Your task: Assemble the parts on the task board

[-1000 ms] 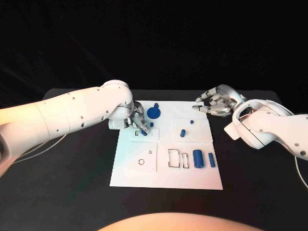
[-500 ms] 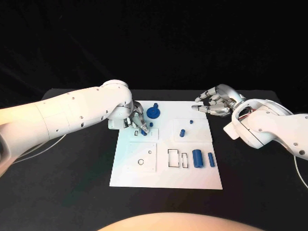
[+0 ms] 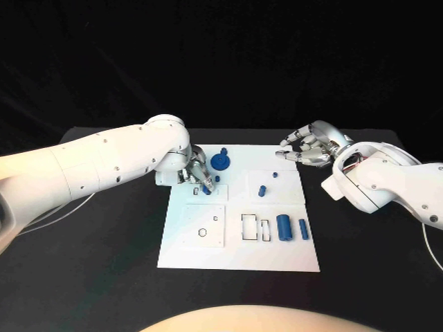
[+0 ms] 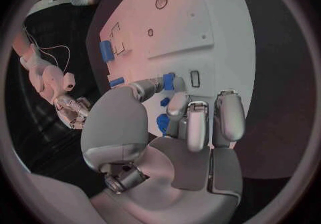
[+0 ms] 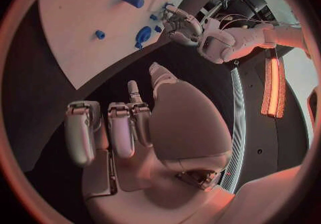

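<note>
Here the left hand [image 3: 192, 173] pinches a small blue part [image 4: 168, 81] over the task board [image 3: 239, 252] at its far left corner. The right hand [image 3: 309, 147] hovers beyond the board's far right edge, fingers curled, holding nothing. Other blue parts [image 3: 284, 227] lie on the board.

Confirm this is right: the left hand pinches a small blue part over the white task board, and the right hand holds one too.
Not quite. The left hand does pinch a small blue part over the white task board, but the right hand holds nothing, as the right wrist view shows.
</note>
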Robot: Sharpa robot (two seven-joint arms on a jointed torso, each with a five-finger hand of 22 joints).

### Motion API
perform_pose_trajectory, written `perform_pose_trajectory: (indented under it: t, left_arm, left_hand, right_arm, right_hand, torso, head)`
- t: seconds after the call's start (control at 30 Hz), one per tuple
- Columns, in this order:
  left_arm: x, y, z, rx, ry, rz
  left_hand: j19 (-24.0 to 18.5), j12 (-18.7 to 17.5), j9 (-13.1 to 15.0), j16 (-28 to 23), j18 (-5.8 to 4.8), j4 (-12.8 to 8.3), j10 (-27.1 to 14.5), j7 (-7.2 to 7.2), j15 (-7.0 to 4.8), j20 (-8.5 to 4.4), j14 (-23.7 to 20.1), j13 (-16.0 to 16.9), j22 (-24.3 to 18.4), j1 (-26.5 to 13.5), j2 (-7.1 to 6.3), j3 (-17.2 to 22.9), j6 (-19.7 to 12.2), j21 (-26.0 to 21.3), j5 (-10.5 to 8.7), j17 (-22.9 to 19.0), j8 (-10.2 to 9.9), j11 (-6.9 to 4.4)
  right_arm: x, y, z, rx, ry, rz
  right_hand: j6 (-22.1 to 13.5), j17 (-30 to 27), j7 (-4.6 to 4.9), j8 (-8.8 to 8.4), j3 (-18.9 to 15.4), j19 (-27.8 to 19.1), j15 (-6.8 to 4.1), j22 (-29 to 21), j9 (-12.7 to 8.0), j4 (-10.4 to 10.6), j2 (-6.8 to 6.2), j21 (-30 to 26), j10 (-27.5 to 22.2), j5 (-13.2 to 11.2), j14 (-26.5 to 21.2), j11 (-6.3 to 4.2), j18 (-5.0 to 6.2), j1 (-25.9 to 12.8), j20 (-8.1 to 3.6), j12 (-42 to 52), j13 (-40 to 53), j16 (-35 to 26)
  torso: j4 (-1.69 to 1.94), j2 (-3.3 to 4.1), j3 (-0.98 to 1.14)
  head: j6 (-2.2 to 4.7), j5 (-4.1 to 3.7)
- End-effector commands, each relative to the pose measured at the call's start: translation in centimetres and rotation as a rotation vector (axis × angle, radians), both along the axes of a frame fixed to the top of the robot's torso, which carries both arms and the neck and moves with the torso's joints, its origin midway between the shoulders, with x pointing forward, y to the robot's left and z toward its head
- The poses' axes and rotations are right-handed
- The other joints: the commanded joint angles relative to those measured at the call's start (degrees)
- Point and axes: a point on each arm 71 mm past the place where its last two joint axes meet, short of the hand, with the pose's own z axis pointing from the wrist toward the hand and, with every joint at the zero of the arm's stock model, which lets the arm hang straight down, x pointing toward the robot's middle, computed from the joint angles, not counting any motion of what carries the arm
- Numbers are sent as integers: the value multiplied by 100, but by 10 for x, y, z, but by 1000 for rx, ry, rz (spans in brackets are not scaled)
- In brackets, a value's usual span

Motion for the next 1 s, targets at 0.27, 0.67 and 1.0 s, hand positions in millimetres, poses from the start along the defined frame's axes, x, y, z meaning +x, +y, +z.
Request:
perform_pose_trajectory:
  t: [0.27, 0.67, 1.0]
  left_arm:
    - [-6, -4, -10, 5, 44, -25]
    - [-7, -5, -10, 6, 50, -31]
    - [-7, -6, -11, 7, 54, -35]
  left_hand:
    - [8, -7, -10, 19, -87, -252, 1, -67, -46, -32, 530, 0, 1, -189, 5, 63, 71, -18, -63, 1290, -70, -27]
    - [-5, -23, -18, 11, -83, -49, -24, -58, -42, -35, 526, -11, -22, -307, 9, -329, 106, -40, -91, 1278, -116, -19]
    - [-10, -40, -20, 6, -81, 117, -49, -46, -32, -29, 523, -29, -30, -368, 4, -604, 117, -53, -91, 1270, -147, -7]
  right_arm:
    - [-1, 1, 0, -5, -7, 12]
    - [-1, 1, 0, -5, -7, 11]
    - [-1, 1, 1, -5, -7, 13]
  right_hand:
    - [-17, 1041, -16, 33, -2, 355, 16, 1180, 9, 19, 16, -32, 331, 21, 489, -2, 89, -57, 15, -28, 1226, -25]
    - [-21, 1036, -17, 35, -4, 356, 16, 1180, 10, 15, 15, -32, 330, 20, 487, -3, 88, -68, 14, -29, 1225, -28]
    - [-26, 1042, -17, 40, -31, 355, 16, 1179, 12, 22, -10, -35, 331, -2, 489, -3, 89, -109, 13, -28, 1226, -26]
  torso:
    - [0, 1, 6]
    - [0, 6, 6]
    - [0, 4, 5]
  head:
    - [5, -7]
    - [5, -21]
    - [-8, -31]
